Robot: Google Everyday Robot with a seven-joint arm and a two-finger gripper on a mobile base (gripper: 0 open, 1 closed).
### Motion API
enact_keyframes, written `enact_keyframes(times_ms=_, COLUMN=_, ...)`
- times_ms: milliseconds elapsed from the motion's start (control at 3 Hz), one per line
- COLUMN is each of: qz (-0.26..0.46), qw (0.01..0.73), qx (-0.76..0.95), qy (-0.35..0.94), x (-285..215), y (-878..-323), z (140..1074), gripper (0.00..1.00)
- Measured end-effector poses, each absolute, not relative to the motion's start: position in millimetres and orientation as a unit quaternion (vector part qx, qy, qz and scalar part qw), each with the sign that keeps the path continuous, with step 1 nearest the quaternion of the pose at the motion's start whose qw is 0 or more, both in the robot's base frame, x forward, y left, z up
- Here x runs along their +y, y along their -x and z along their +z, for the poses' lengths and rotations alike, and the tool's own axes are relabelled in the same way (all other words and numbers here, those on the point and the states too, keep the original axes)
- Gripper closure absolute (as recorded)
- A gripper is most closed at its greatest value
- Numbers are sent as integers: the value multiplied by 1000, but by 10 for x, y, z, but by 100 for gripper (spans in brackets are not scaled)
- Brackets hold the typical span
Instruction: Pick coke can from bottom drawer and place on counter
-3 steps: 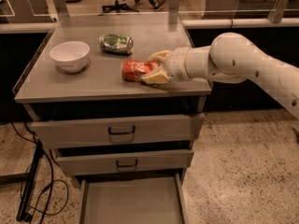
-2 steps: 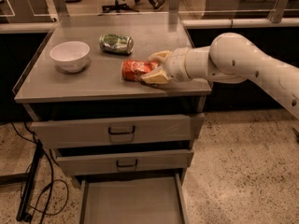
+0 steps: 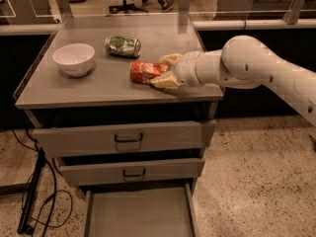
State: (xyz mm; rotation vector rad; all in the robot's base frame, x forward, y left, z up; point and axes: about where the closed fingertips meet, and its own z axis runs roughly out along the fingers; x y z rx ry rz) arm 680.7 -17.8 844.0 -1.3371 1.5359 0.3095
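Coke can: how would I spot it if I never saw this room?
Find the grey drawer cabinet's flat counter. The coke can lies on its side near the front right, at the robot's hand. It is red-orange, unlike the green can behind it.

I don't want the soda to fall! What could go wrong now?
1. The coke can lies on its side on the counter, between the hand's open fingers. It might roll.
2. It sits near the front edge, above the open bottom drawer, so a forward roll could drop it off.
3. The green can lies close behind; the hand could bump it when it pulls away.
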Motion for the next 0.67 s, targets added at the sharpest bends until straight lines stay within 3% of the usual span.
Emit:
enact_keyframes(times_ms=333, qz=129, qw=515, qx=639, qy=557, x=-177, y=-6806, z=8439, gripper=0)
enact_keyframes(times_ms=667, qz=129, qw=515, qx=639, qy=557, x=-177, y=-6806, z=8439, gripper=0)
